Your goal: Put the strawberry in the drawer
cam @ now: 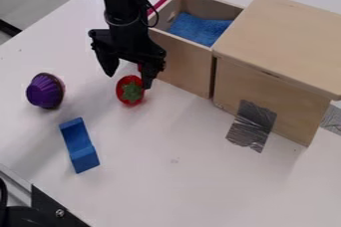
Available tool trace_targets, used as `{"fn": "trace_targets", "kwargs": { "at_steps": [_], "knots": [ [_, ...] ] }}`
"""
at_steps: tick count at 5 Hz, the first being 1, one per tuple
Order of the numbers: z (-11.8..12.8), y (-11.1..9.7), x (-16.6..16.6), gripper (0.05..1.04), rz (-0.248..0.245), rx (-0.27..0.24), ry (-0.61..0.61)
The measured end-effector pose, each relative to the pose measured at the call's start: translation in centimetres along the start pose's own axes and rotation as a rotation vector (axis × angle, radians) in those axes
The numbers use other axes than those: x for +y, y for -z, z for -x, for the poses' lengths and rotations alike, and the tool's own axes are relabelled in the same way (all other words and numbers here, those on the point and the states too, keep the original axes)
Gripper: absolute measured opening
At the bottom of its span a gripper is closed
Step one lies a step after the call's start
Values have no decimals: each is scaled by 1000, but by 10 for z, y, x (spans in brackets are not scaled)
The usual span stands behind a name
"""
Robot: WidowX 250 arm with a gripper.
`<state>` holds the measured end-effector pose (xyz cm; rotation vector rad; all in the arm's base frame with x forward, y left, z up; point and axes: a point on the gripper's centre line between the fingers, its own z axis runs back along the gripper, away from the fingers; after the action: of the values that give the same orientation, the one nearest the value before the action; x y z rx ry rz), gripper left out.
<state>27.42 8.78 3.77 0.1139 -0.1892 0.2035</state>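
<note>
Gripper [128, 80] spread, I hang right by the strawberry [130, 94], which lies on the white table [180, 186] outside the open drawer [178, 64]. Blue cloth [201, 28] inside that; wooden box [276, 47] adjoining. Purple toy [45, 90] and blue block [80, 145] lie across from the drawer.

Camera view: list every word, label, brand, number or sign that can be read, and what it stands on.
None. No lettering, number or sign can be made out on the strawberry, drawer, wooden box, silvery tape, purple toy or blue block.
</note>
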Motion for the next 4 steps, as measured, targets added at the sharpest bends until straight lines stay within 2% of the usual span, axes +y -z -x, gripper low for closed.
{"fn": "trace_targets", "kwargs": {
  "at_steps": [4],
  "knots": [
    [20,11,4,999,-17,30,-54]
  ]
}}
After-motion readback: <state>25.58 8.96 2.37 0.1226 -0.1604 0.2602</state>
